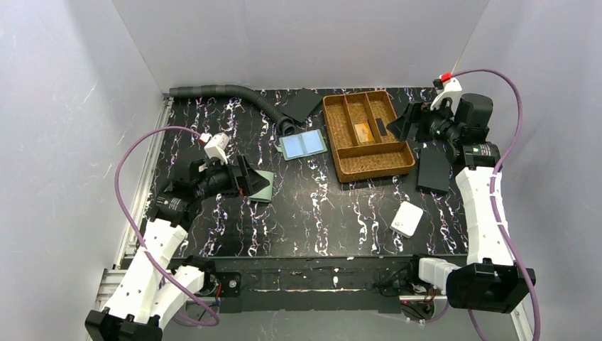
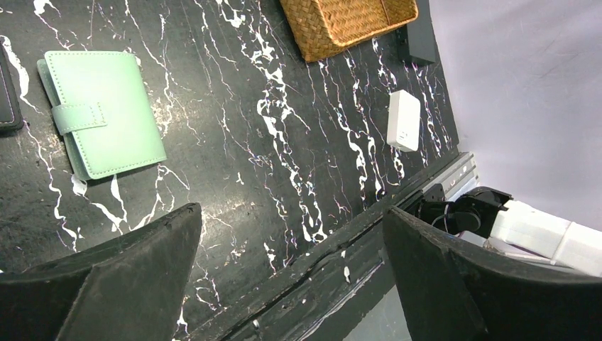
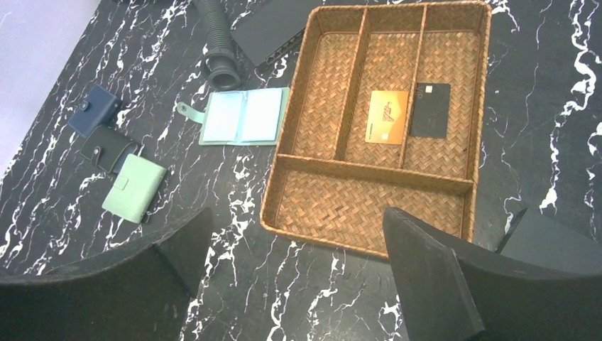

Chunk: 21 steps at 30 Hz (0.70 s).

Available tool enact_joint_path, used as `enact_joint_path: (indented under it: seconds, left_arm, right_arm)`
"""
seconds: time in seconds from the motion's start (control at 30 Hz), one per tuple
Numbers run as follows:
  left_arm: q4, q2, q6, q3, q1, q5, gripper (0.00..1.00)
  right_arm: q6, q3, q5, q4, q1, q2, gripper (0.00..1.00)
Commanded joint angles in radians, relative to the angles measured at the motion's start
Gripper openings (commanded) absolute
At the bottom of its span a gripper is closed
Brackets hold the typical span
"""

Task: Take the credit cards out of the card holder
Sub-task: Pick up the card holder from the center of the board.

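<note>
The closed mint-green card holder (image 2: 103,114) is seen lying flat left of the middle of the tabletop, close to the left gripper (image 2: 291,213), which is held wide apart and empty, while the right gripper (image 3: 298,213) is likewise spread empty over the wicker tray (image 3: 375,174) toward the far right corner.

Even, bright overhead light; soft shadows, sharp focus, perhaps slight wrist-view edge distortion.
</note>
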Motion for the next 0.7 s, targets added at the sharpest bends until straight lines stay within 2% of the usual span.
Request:
enact_joint_path:
  seconds: [0.0, 0.23, 0.33, 0.43, 0.5, 0.53, 0.67]
  left_arm:
    - [0.0, -0.022, 0.004, 0.011, 0.004, 0.021, 0.98]
    - [0.01, -0.032, -0.003, -0.002, 0.005, 0.001, 0.98]
    - [0.021, -0.024, -0.009, -0.013, 0.004, 0.005, 0.98]
    - [0.028, 0.009, -0.007, -0.045, 0.005, 0.003, 0.98]
    - [-0.023, 0.065, 0.005, -0.045, 0.005, -0.038, 0.98]
    - [-0.059, 0.096, 0.015, -0.04, 0.005, -0.064, 0.98]
    - [-0.152, 0.19, 0.049, -0.019, -0.031, -0.227, 0.98]
  right_arm:
    - [0.035, -0.01, -0.017, 0.068, -0.012, -0.026, 0.98]
    - [0.054, -0.011, -0.03, 0.071, -0.014, -0.025, 0.98]
    - [0.023, -0.028, -0.085, 0.078, -0.014, -0.026, 0.98]
    - [-0.246, -0.079, -0.351, 0.019, -0.014, -0.024, 0.98]
    - [-0.35, -0.125, -0.494, -0.021, -0.009, -0.017, 0.98]
    - [-0.4, -0.139, -0.512, -0.053, 0.004, -0.01, 0.98]
    - [-0.612, -0.169, -0.389, -0.185, 0.104, 0.01, 0.98]
